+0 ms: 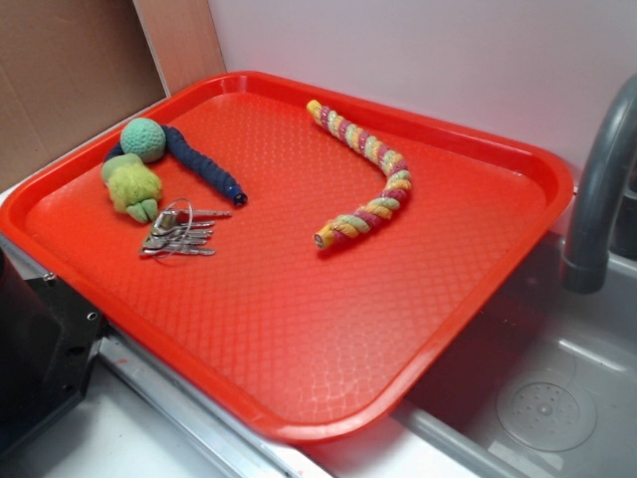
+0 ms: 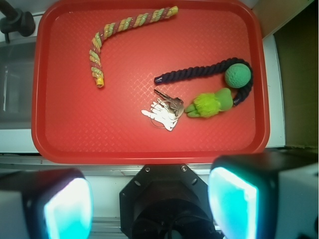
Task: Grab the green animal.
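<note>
Wrist view looks straight down from high above, and nearest the lens the gripper [image 2: 149, 204] shows its two fingers [image 2: 67, 209] spread wide with nothing between them, hanging just outside the near long edge of the red tray [image 2: 50, 144]. The arm itself does not appear in the exterior view, so it seems to sit well above the tray, not yet lowered.

Further in, the keys [image 2: 163, 112] lie toward the middle of the tray, and right beside them, toward the tray's right short edge in this view, rests the green animal [image 2: 209, 103], its stubby legs pointing at the keys and almost touching them. Its far end looks pressed against the dark blue rope [image 2: 199, 71] and close under the teal ball [image 2: 237, 75].

That crowding is the worry, I think. A descent slightly off toward the centre could catch the key ring; off toward the corner, the fingers could close on the ball or rope instead. The plush looks soft and lumpy, so a shallow pinch may slip.

Farthest off, the twisted rope [image 2: 119, 30] lies by the far edge, well apart.
</note>
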Controlling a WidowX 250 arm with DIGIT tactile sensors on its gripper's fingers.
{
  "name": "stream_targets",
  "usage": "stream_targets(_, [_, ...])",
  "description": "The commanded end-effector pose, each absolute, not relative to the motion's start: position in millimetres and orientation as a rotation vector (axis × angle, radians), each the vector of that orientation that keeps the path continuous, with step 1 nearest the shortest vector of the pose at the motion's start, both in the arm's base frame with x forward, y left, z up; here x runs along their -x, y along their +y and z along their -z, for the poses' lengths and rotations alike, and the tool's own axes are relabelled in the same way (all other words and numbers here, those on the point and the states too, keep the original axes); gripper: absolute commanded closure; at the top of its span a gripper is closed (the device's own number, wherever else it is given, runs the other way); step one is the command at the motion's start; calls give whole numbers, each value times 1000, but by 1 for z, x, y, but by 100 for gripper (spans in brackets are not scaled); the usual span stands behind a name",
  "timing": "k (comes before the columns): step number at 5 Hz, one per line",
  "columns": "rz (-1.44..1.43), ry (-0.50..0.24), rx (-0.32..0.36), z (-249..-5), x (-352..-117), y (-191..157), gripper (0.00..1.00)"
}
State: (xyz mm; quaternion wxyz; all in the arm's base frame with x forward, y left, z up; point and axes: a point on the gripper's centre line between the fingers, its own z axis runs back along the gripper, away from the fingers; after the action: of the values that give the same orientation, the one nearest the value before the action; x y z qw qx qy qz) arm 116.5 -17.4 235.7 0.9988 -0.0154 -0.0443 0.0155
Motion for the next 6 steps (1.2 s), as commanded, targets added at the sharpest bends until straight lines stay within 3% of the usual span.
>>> stream_targets(1, [-31, -89, 31, -236, -116, -17, 0])
stream_targets(2, [-285, -70, 93, -221, -130, -2, 0])
stream_targets(4, [-784, -132, 140, -185, -148, 25, 0])
stream_targets(6, [-1165, -202, 94, -137, -162, 56, 0])
